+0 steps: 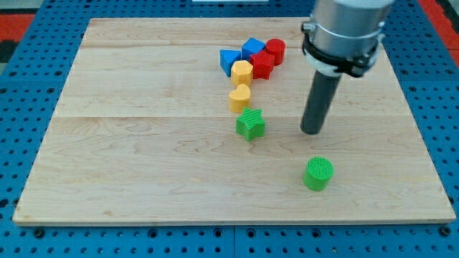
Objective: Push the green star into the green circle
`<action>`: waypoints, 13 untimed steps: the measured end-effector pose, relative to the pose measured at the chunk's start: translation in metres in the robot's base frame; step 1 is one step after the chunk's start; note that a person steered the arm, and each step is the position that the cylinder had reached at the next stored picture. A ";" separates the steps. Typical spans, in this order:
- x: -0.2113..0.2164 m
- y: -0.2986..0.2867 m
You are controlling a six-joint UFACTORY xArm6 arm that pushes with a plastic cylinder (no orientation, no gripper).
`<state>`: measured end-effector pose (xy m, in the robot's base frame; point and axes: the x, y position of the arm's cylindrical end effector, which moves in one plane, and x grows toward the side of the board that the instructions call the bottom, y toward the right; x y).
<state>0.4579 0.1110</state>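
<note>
The green star point(250, 124) lies near the middle of the wooden board point(143, 143), just below a yellow heart point(240, 96). The green circle point(318, 173), a short cylinder, stands toward the view's lower right. My tip point(311, 132) rests on the board to the right of the green star, a clear gap away from it, and above the green circle. The tip touches no block.
A cluster sits at the view's top centre: a yellow hexagon point(242, 72), a blue block point(229, 59), a blue cube point(252, 49), a red star point(262, 66) and a red cylinder point(275, 50). The board lies on a blue pegboard point(29, 86).
</note>
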 end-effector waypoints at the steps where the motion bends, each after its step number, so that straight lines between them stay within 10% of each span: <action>1: -0.009 -0.049; 4: -0.022 -0.189; 13: 0.082 -0.063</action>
<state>0.5400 0.0484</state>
